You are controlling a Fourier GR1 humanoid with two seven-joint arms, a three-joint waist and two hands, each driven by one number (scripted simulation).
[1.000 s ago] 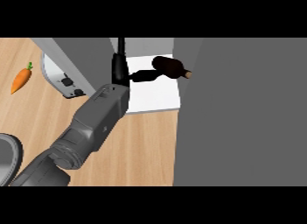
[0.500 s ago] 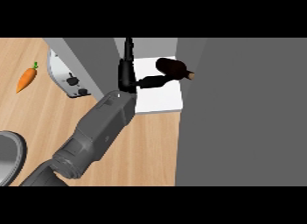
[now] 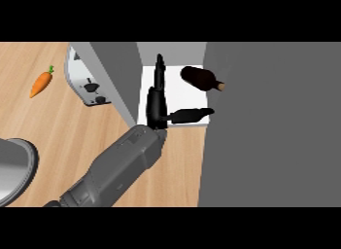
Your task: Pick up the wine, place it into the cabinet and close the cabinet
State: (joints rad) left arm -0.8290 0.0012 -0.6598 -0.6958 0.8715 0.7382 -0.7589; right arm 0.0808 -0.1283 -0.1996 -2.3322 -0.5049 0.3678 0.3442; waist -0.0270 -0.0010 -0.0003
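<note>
Nearest you, the grey forearm (image 3: 119,170) came up from the lower edge over the wooden counter (image 3: 58,126), with a grey rounded vessel (image 3: 4,170) well off to its left. Your left hand (image 3: 157,104) was at the front edge of the cabinet (image 3: 173,52). It was spread wide and held nothing, with its fingers (image 3: 159,73) straight and reaching in and its thumb (image 3: 191,115) stuck out to the right. Just beyond the thumb and right of the fingers, apart from both, the wine (image 3: 200,78) lay on its side on the white shelf (image 3: 191,99). The cabinet door (image 3: 273,121) stood open to the hand's right. Left of the hand sat a toaster (image 3: 87,80), and farther left a carrot (image 3: 41,83).
</note>
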